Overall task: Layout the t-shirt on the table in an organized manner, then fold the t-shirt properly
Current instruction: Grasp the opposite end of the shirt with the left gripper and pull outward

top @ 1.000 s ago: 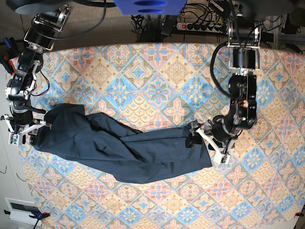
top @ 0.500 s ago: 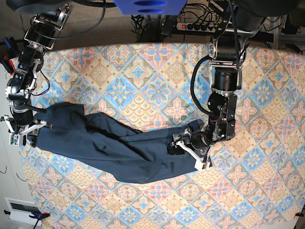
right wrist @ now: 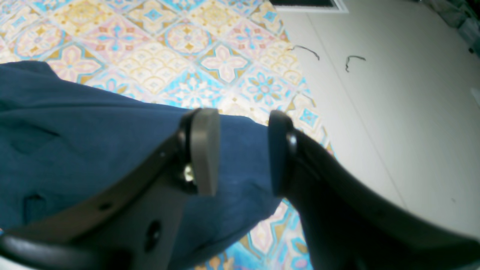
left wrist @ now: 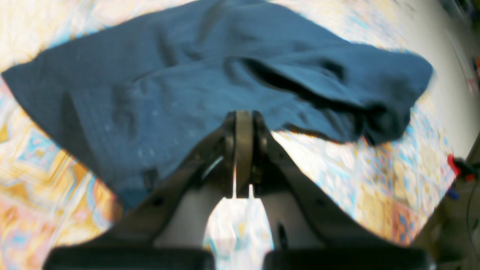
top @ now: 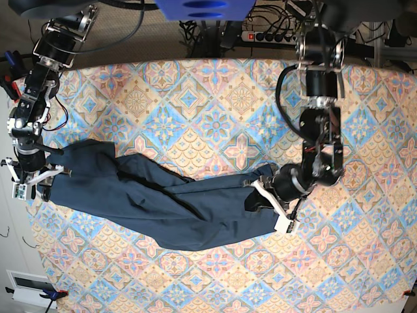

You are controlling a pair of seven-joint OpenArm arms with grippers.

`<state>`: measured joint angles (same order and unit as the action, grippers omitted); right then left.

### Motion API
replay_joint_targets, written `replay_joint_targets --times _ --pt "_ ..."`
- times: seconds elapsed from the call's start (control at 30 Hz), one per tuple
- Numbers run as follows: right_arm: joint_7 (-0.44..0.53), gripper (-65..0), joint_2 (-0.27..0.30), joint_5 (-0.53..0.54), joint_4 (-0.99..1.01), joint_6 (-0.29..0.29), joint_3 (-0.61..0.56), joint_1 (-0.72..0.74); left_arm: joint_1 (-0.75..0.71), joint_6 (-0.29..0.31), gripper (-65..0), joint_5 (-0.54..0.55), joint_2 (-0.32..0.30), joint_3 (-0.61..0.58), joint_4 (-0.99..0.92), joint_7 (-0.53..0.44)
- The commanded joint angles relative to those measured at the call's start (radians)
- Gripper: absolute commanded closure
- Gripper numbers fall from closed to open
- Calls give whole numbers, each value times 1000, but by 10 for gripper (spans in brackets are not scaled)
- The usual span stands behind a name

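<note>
Navy cotton, the t-shirt (top: 163, 205) lies stretched and wrinkled across the patterned table (top: 215, 111) between both arms. The left gripper (left wrist: 243, 123) has its jaws pressed together at the shirt's edge; whether cloth is caught between them I cannot tell. The right gripper (right wrist: 242, 150) has its jaws spread, well above the shirt's other end.
</note>
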<state>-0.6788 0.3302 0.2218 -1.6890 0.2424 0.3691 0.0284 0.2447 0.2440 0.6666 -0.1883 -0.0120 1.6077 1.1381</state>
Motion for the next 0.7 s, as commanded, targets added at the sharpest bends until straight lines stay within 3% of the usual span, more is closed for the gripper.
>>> replay_joint_targets --times 0.0,0.17,0.3,0.43,0.6,0.67 --pt "26 -210 19 8 -18 -1 1 17 -21 5 0 17 -18 -1 52 12" --pt "26 -210 19 8 -9 -1 -2 17 -98 -2 0 14 -87 19 84 -80" --pt "23 -210 17 8 -12 -1 -26 17 -9 -2 -21 14 -70 97 -91 -137" --pt "24 -210 17 8 -13 -1 -57 17 104 -2 -156 14 -43 108 -278 -178" --pt "24 -210 17 8 -18 -1 -61 15 222 -4 -411 12 5 106 -539 -277" --pt "24 -210 17 8 -18 -1 -57 15 247 -4 -478 14 6 106 -628 -307"
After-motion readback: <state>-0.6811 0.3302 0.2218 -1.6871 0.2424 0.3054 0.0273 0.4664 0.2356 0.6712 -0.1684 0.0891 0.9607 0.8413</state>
